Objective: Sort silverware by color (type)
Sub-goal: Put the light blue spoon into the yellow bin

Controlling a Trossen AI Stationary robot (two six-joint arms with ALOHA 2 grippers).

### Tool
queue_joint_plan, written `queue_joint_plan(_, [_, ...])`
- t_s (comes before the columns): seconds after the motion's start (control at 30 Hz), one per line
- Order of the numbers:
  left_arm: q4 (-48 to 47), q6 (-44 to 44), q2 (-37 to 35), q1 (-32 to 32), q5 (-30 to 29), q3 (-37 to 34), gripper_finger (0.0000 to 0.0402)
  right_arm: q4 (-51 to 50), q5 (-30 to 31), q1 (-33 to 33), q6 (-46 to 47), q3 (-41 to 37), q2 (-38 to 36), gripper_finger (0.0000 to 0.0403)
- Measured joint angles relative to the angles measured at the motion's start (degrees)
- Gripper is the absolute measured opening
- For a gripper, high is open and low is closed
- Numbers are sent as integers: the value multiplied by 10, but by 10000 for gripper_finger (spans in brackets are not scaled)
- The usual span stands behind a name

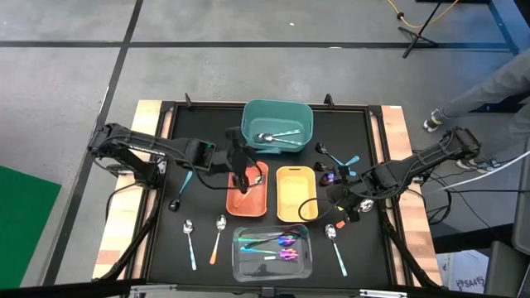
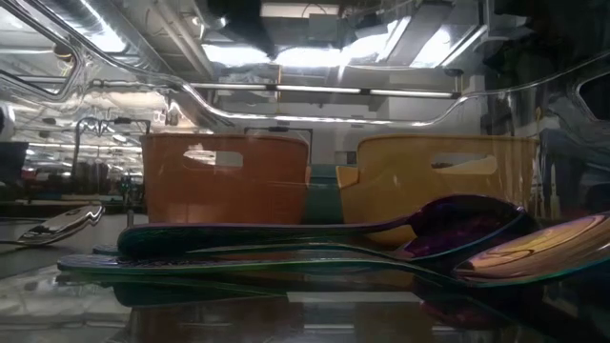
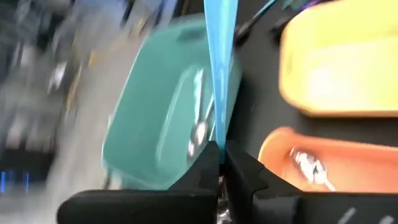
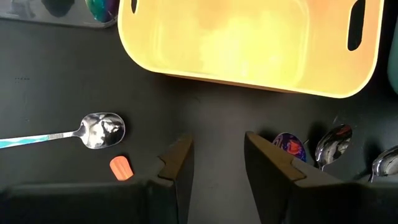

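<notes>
My left gripper (image 1: 245, 174) hangs between the teal bin (image 1: 277, 124) and the orange bin (image 1: 248, 194), shut on a teal-handled utensil (image 3: 219, 74). The handle sticks out past the fingertips over the teal bin (image 3: 161, 106); the head is hidden behind the fingers. My right gripper (image 4: 217, 155) stands open above bare table near the yellow bin (image 4: 249, 43), touching nothing. Silver spoons lie in the teal bin and one (image 3: 308, 167) in the orange bin. Iridescent spoons (image 2: 429, 224) lie in the clear bin (image 1: 273, 252). My left gripper pinches the utensil's teal handle (image 3: 217, 134) between its two fingers. The handle runs along the fingers and out beyond their free ends. The utensil is lifted clear, slanting over the teal bin's rim.
On the table lie loose spoons: a teal-handled one (image 1: 189, 236), an orange-handled one (image 1: 218, 236), another teal-handled one (image 4: 93, 132) with an orange scrap (image 4: 121, 167) beside it. A black-headed utensil (image 1: 178, 192) lies left; spoon heads (image 4: 333, 140) cluster by the right gripper.
</notes>
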Motion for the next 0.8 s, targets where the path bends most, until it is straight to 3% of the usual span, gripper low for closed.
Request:
queue_joint_plan(0.17, [115,187,12,17,84,0,2,-6,0,0,0,25,0,129])
queue_joint_plan(0.33, [162,320,34,27,177,0,2,-28,0,0,0,72,0,129])
queue_joint_plan(0.6, [257,471,114,27,289,0,2,-47,7,0,-10,132,0,129])
queue_joint_plan(0.8, [344,538,182,27,347,0,2,-45,19,0,-15,143,0,129])
